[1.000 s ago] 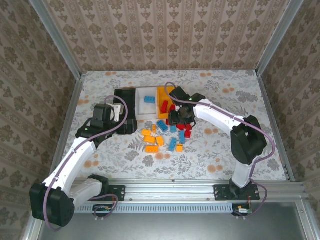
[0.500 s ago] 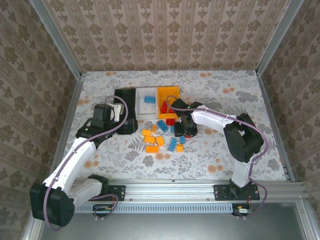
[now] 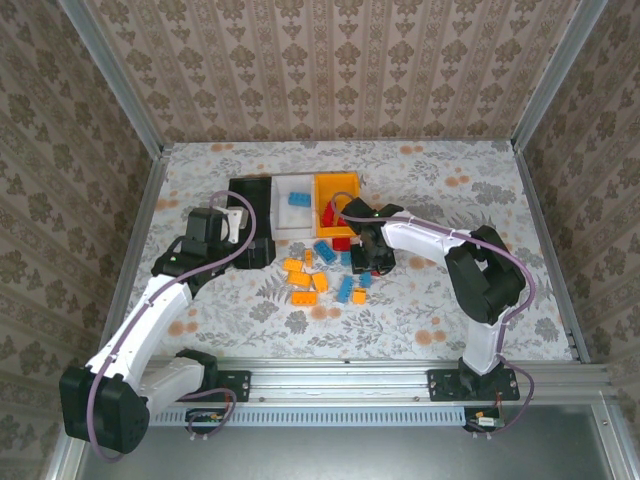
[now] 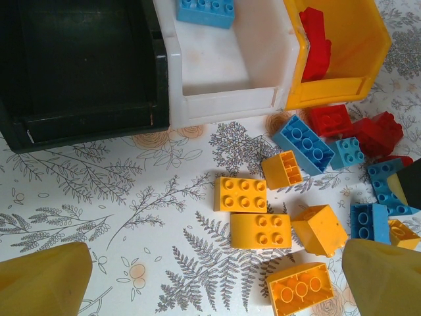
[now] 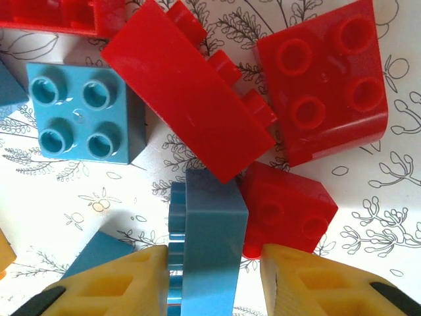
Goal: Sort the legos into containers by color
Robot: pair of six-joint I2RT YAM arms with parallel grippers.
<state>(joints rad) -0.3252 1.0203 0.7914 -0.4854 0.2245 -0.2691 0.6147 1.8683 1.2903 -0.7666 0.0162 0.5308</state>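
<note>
Right hand (image 5: 212,263) — fingers apart — straddles a blue lego (image 5: 209,210) lying on its side on the surface (image 5: 79,191); left hand (image 4: 217,289) is spread wide above orange legos (image 4: 260,230).

The counter (image 3: 420,300) is patterned in white with grey ferns and small orange blossoms. Beige damask wallpaper (image 3: 320,70) is seen at 12 o'clock. From 9 towards 3 o'clock are ranged a black rectangular plastic bin (image 4: 79,122), a white rectangular plastic bin (image 4: 223,102) with a blue studded plastic brick (image 4: 205,10) inside, and an orange-yellow rectangular plastic bin (image 4: 329,89) with red studded plastic bricks (image 4: 316,43) inside. Orange studded plastic bricks (image 4: 241,194) are seen at 6 o'clock. Yellow fingers are borne by the left tool (image 4: 210,280) and the right tool (image 5: 214,286). Between the latter's fingers a grey-blue plastic brick (image 5: 210,243) is seen.
</note>
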